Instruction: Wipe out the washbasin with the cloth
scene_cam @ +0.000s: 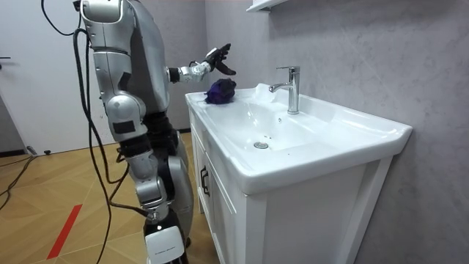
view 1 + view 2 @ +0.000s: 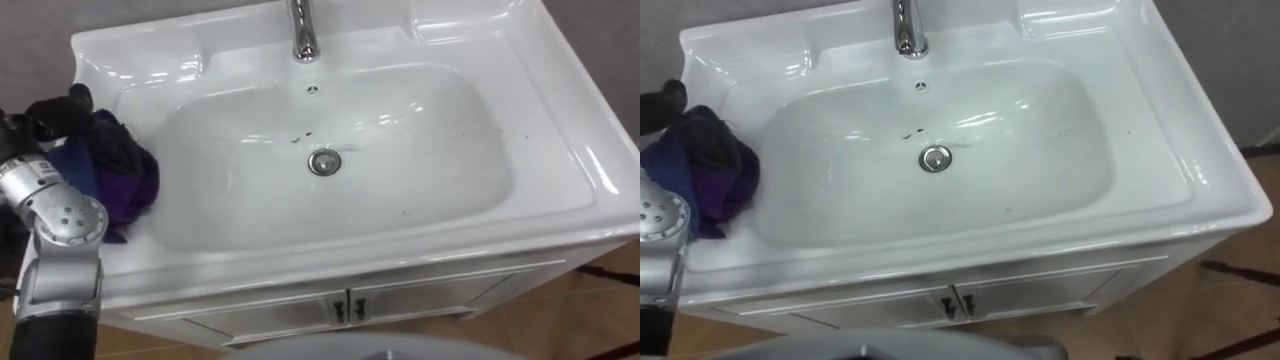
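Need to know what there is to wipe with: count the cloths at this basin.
At least 3. Blue, purple and dark grey cloths lie bunched on the basin's left rim, with the left hand open just above them. The cabinet below could hide more.

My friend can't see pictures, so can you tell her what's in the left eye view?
A white basin with a few dark smudges inside, a round drain in the middle and a shiny tap at the back. On the basin's left rim lies a bunch of blue, purple and dark grey cloths, and the robot's black left hand is right by it.
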